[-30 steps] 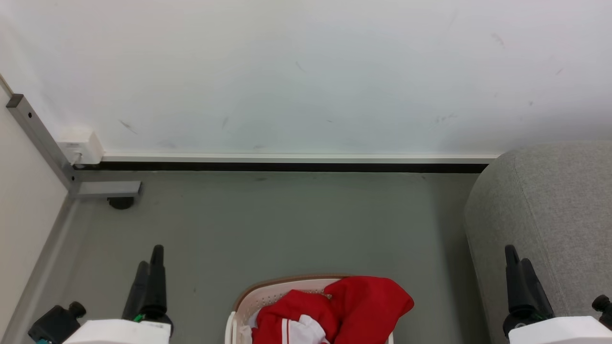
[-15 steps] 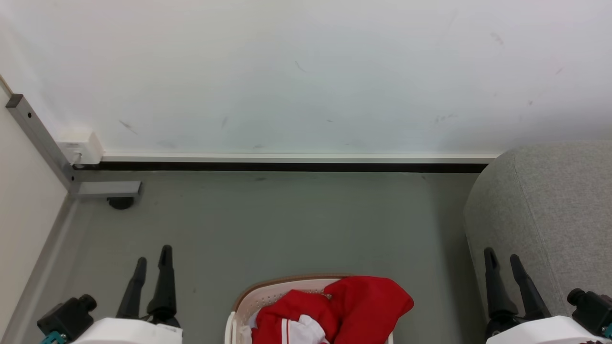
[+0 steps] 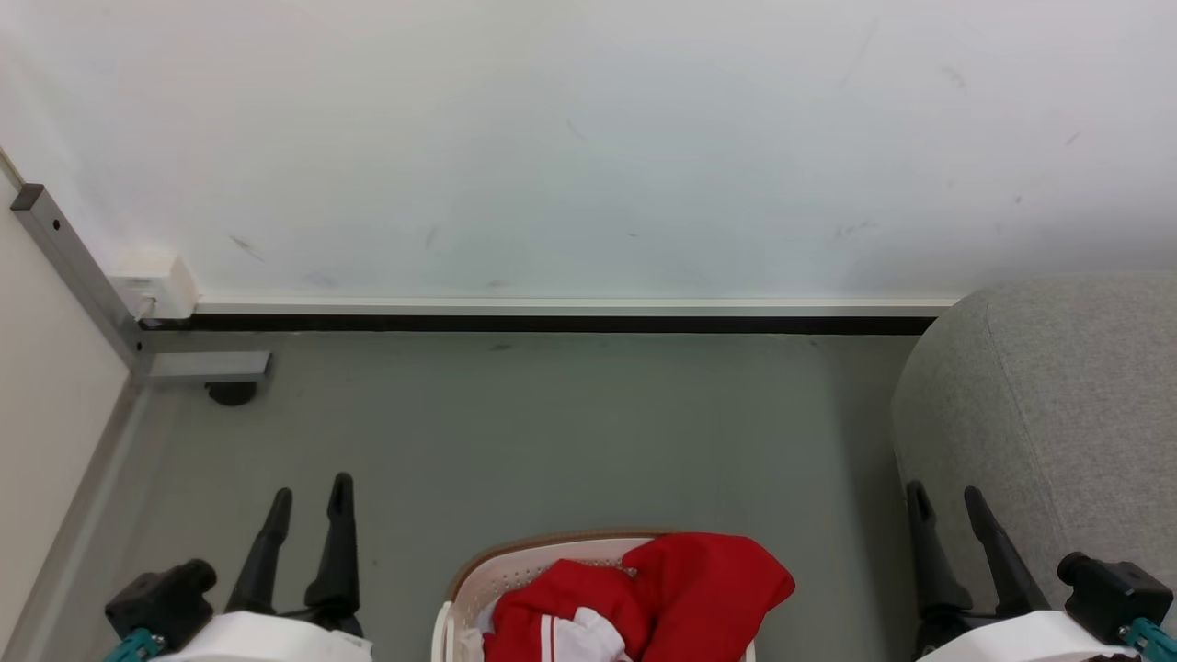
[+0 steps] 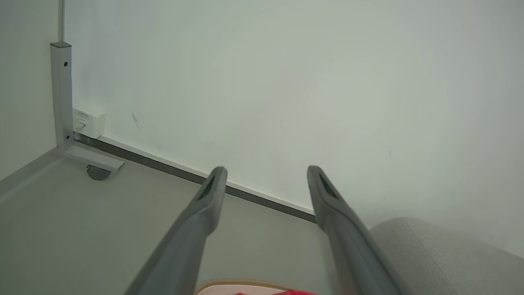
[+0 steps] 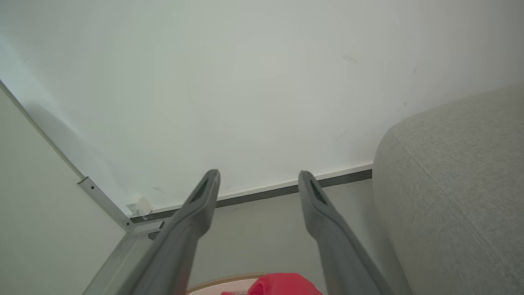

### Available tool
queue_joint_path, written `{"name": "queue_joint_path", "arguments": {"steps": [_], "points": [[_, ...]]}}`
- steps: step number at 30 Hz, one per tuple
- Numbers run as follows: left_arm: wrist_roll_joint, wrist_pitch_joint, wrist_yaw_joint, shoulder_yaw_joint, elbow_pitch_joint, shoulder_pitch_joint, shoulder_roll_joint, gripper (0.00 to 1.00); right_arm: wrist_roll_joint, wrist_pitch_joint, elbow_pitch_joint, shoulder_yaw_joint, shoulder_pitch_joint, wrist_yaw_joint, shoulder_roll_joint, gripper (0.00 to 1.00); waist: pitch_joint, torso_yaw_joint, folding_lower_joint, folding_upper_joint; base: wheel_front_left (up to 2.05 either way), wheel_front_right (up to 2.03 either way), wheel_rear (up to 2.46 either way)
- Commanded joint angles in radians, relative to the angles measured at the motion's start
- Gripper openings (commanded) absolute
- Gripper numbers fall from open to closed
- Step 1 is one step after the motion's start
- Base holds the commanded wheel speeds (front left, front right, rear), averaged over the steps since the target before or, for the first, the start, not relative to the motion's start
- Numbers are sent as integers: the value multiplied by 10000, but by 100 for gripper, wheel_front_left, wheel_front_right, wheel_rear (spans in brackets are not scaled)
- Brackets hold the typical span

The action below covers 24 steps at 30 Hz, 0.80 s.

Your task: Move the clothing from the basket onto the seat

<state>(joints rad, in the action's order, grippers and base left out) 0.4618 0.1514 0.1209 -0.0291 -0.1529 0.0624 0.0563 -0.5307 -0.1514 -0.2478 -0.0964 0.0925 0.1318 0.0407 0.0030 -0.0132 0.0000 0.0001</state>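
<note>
clothing (image 3: 662,593) is piled in the basket (image 3: 550,539) at the bottom middle of the head view, with one red fold draped over the rim on the side toward the seat (image 3: 1057,414). nothing is seen laid on the seat so far. left gripper (image 3: 311,490) is held spread and empty over the floor (image 3: 570,432), left of the basket and apart from it. right gripper (image 3: 943,492) is likewise spread and empty, between the basket and the seat's rounded end, near the upholstery; contact cannot be told.

risks, as judged: the pile is loose and tangled, so only a thin fold may be pinched and lost on the lift, or several garments may be dragged up at once and one dropped on the floor. the basket is judged light, so it may be tipped or shifted if fabric is snagged on the rim or a finger is driven into the perforated wall. the seat may be brushed by the right fingers when that arm is swung inward. most of the basket is cut off by the lower edge of the head view, so pile depth cannot be told and the reach may be misjudged.
</note>
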Motion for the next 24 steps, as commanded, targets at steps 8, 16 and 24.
{"name": "queue_joint_path", "arguments": {"steps": [8,16,24], "points": [[-862,282,-60,48,91,51,112,100,715,-280,-50,-116,232,-13,107,100,-17,-10,0,-1,0,0,0],[-1591,455,-57,77,82,95,124,100,1288,-466,-86,-231,305,-15,112,100,-26,-42,0,-1,0,0,0],[-2283,639,-36,107,104,88,123,100,1880,-639,-220,-280,343,-16,118,100,-58,-75,0,-1,0,0,0]]}}
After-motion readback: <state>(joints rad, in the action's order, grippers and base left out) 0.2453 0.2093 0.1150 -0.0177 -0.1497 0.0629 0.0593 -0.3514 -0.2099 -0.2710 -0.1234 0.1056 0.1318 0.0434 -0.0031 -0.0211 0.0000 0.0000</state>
